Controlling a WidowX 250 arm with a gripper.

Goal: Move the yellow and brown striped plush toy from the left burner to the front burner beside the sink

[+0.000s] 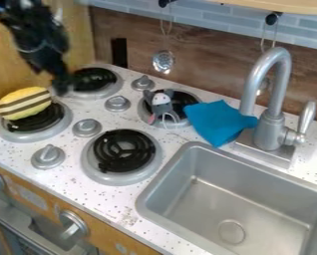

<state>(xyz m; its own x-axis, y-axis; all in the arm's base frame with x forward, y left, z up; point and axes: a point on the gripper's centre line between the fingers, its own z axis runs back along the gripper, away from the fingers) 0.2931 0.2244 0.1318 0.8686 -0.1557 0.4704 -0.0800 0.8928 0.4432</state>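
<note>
A black robot arm (38, 35) extends from the upper left over a toy kitchen, its gripper (62, 85) hanging at the left edge of the rear burner (93, 78) and just beside a yellow striped plush toy (25, 103). Whether the gripper is released or clenched, or has anything in its grasp, cannot be told.

The striped toy lies on the left burner (38, 121), 1 of 4 on the speckled white surface (114, 199). A gray mouse plush (162, 102), with gray ears and a pale tail, rests on the burner (181, 99) nearest the faucet (249, 89), well apart from the gripper. Beside it, a crumpled blue cloth (218, 119) spreads from that burner's edge to the faucet's base, behind the sink (264, 199). The front burner (114, 149) sits among 4 silver knobs, and a slotted metal utensil (164, 61) hangs against the backsplash.

The 2 toys and 1 cloth all appear supported by the stovetop area; their layout alone does not establish how much is done or how much is left.
</note>
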